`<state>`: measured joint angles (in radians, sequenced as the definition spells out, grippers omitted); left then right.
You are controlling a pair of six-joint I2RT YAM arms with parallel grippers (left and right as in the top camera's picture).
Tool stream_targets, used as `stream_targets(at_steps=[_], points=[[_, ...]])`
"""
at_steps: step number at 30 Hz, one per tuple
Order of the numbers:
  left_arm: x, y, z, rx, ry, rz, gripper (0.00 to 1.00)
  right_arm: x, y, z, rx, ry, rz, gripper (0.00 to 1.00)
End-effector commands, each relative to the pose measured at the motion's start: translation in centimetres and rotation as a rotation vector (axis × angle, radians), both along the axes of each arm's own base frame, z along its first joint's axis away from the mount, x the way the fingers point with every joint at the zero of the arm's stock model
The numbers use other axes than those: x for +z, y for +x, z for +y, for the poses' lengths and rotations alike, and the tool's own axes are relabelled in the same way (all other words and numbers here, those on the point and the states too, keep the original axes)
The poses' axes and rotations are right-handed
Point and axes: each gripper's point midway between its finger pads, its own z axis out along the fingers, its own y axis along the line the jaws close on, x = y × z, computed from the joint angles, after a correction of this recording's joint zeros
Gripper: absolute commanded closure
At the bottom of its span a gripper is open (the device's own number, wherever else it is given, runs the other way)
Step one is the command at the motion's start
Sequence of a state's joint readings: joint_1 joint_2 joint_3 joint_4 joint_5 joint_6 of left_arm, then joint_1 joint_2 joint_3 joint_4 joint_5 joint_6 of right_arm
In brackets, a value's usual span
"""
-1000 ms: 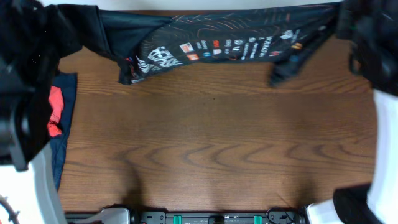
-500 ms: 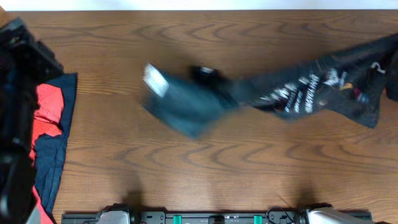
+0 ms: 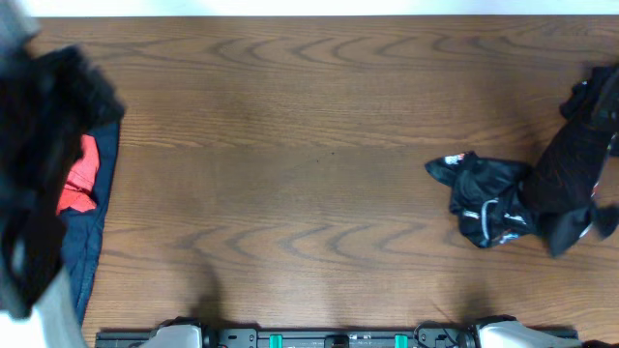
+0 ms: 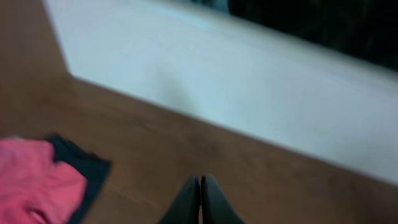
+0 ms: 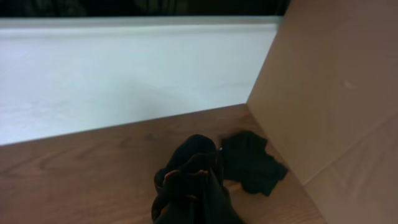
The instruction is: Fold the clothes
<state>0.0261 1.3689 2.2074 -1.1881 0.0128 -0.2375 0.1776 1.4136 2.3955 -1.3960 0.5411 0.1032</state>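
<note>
Overhead: the jersey is a crumpled heap at the right end of the table. A dark strip of it climbs away from the heap to the right and toward the far edge, so its long axis runs heap-to-far-right. The red top and navy top sit at the left edge, well apart from the jersey, with a blurry dark arm over them. The whole middle of the table lies between the two piles.

Left wrist: the left pincer is clenched, fingers pressed together with nothing between them. It hangs over bare wood, with the red top down to its left. No jersey shows in this view.

Right wrist: the right pincer is buried in bunched black cloth, so it looks clamped on the jersey. The fingers themselves are hidden. A separate dark cloth lies just beyond and to the right of it on the wood.

So the right arm is the near one by far. To spread the jersey, the left pincer probably has to cross the table rightward to the heap's loose end.
</note>
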Motion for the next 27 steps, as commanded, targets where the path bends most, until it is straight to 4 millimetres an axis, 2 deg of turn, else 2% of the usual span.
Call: stream_targets(at_steps=[1,5,8,14,19,23,27], points=[[-3.7,3.8,-2.2,-0.113,-0.078,0.123,0.94,-0.7,1.3,0.8,0.035,0.031,0.022,0.99],[-7.0,6.4,-2.8,-0.141,-0.105,0.225,0.94,-2.2,3.0,1.6,0.055,0.041,0.074,0.99],[-8.6,7.4,-2.7,-0.139,-0.109,0.277,0.94,-3.2,4.4,2.7,0.103,0.062,0.104,0.99],[-10.0,8.3,-2.7,-0.146,-0.1,0.316,0.94,-4.9,6.9,5.1,0.161,0.089,0.149,0.99],[-11.1,8.4,-2.7,-0.155,-0.088,0.347,0.94,-5.5,8.8,9.0,0.254,0.083,0.152,0.99],[-12.7,8.5,-2.7,-0.153,-0.093,0.391,0.94,-5.9,9.8,13.4,0.354,0.079,0.145,0.99],[-13.9,8.6,-2.7,-0.152,-0.096,0.419,0.94,-5.9,10.5,19.1,0.479,0.081,0.116,0.99]])
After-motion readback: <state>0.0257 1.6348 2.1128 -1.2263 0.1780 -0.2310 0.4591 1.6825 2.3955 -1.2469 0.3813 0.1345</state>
